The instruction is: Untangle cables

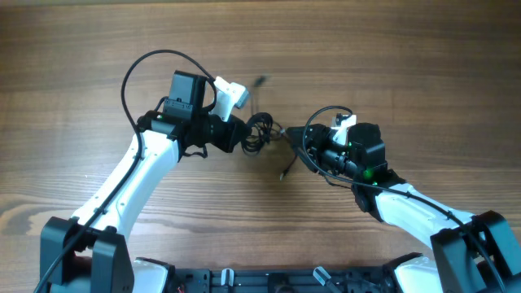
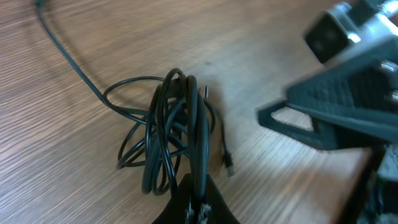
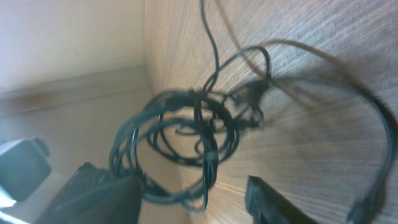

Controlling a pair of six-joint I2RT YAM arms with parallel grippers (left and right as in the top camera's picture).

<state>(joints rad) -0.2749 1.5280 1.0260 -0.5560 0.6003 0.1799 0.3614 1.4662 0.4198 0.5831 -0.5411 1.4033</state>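
fig. the cables [image 1: 260, 130] lie as one tight knot on the table [image 1: 391, 57], between the two arms. the left gripper [image 2: 196, 200] is pinched shut on a strand at the near edge of the knot, and several loops stand up from the wood in front of it. the right gripper [image 1: 299, 146] sits just beside the knot on the opposite side; it is about half open. one plug end [image 1: 285, 172] lies free on the robot's side of the knot. a long single cord [image 2: 68, 57] runs away from the knot on the far side.

the step in hand: i judge this to be a pull-apart, with one arm anchoring while the other draws a cord out. i would hold the left firm and low. with the right i would pick a single outer loop or the free plug end, not the middle of the bundle. i would draw slowly away from the left. if the whole knot drags along, the pull is tightening it rather than loosening it.

limits of view: the right wrist view is blurred. a dark mass at its lower left may be the left gripper or one of the right's own fingers. i cannot make out which cord crosses over which inside the knot, nor how many cords there are. the left fingertips are cut off at the lower edge of the left wrist view.
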